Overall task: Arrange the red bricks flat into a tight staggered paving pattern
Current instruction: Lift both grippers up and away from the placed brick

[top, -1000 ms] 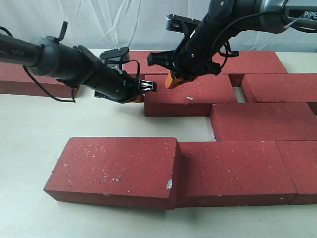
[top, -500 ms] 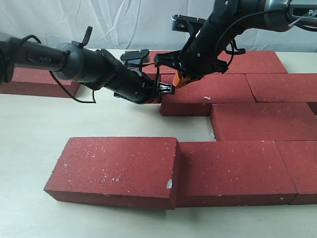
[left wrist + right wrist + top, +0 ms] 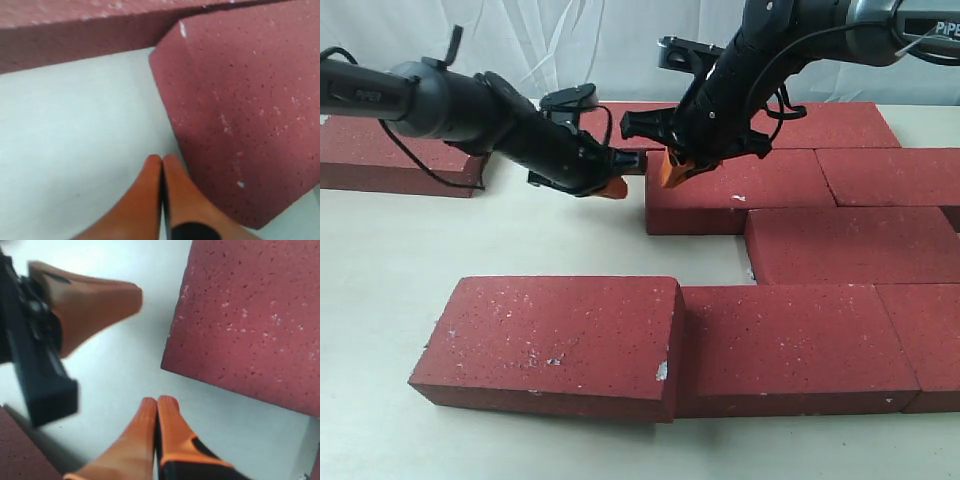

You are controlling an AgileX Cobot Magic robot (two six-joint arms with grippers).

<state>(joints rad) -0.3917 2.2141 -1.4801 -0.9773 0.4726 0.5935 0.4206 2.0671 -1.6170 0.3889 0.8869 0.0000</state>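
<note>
Several dark red bricks lie flat on the pale table. The nearest row has a raised, overlapping brick beside another. A middle brick lies against its right neighbour. My left gripper is shut and empty, a short gap left of that middle brick's end; its tips hover over bare table. My right gripper is shut and empty too, above the same brick's left corner, with its tips over the table.
More bricks lie at the far left, along the back and at centre right. A small gap of bare table shows between the rows. The left gripper's orange fingers sit close to my right gripper.
The left gripper pushed the middle brick to the right against its neighbour, then drew back a little to the left. The right gripper stayed above the brick's left end.
</note>
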